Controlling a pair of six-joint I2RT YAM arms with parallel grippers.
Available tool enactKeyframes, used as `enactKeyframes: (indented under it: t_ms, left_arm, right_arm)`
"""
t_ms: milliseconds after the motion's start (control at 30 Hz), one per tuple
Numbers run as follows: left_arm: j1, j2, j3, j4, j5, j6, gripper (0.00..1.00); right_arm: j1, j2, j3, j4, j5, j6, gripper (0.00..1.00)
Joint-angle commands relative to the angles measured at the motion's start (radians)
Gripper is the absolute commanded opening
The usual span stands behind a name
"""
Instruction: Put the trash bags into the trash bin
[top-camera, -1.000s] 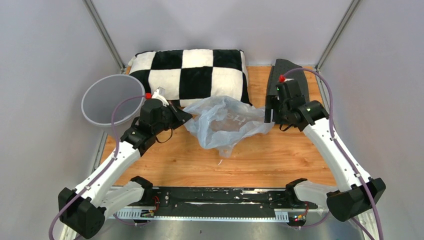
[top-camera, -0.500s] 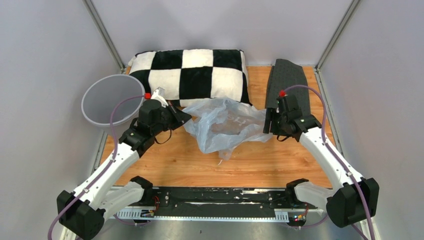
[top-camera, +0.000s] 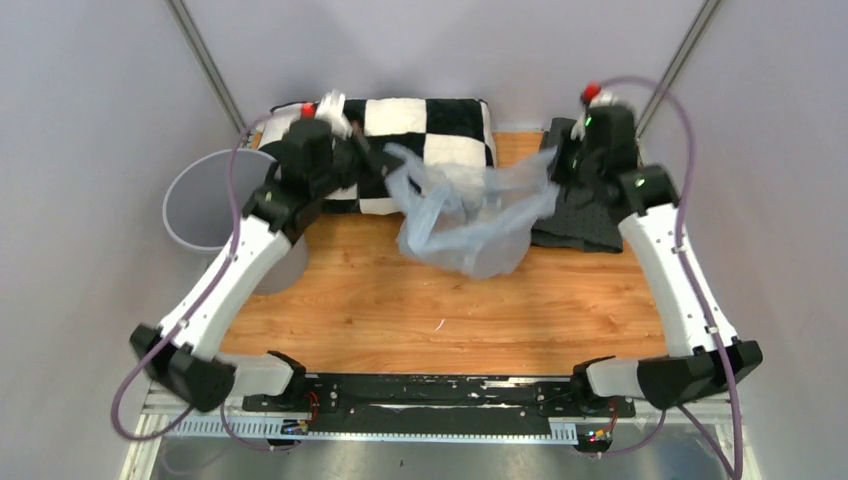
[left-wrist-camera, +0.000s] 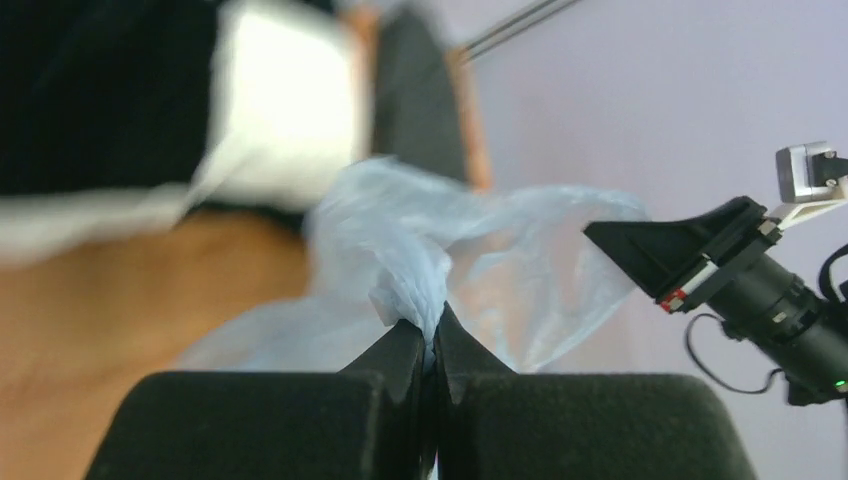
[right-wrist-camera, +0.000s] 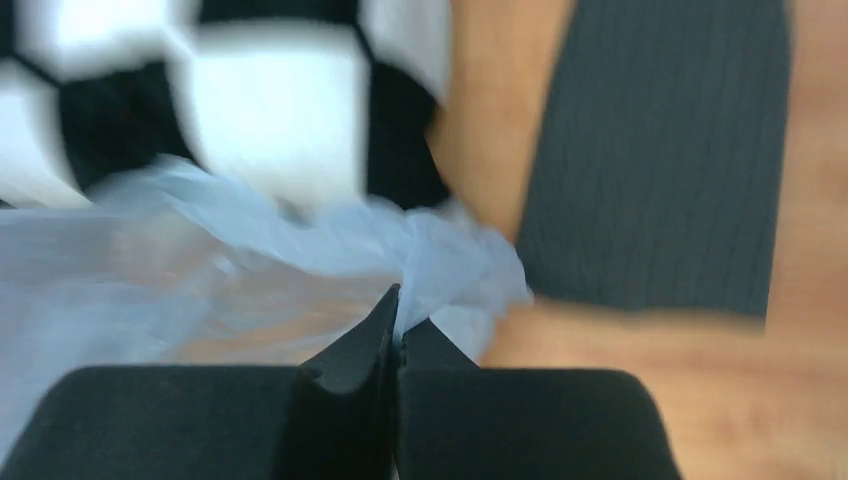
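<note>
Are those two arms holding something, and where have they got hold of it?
Yes, the trash bag: the left tool pinches a bunched fold at one side, the right tool a fold at the opposite side.

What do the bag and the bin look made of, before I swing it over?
Bag: thin plastic film, pale blue and translucent, bunched into crinkled folds. Bin: probably rigid grey plastic, matte, with smooth tapered walls and a lighter rim.

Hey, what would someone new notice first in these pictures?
The blue trash bag hangs stretched between the left jaws and right jaws, both pinched shut on its edges, in the middle of the view. Behind it lies a black-and-white checkered pillow, and the grey trash bin stands at far left.
</note>
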Motion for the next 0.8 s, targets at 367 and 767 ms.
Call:
enactKeyframes:
  t_ms: [367,767]
  left_arm:
    - [-0.242,0.311,0.497,-0.054,-0.088,0.317,0.0]
    - [-0.292,-0.116,0.001,-0.024,-0.119,0.356,0.0]
  right_arm:
    - [0.095,-0.163,0.079,0.179,-0.141,-0.064,0.0]
    - [0.419,-0.352,-0.028,-0.005,0.152,-0.093,0.0]
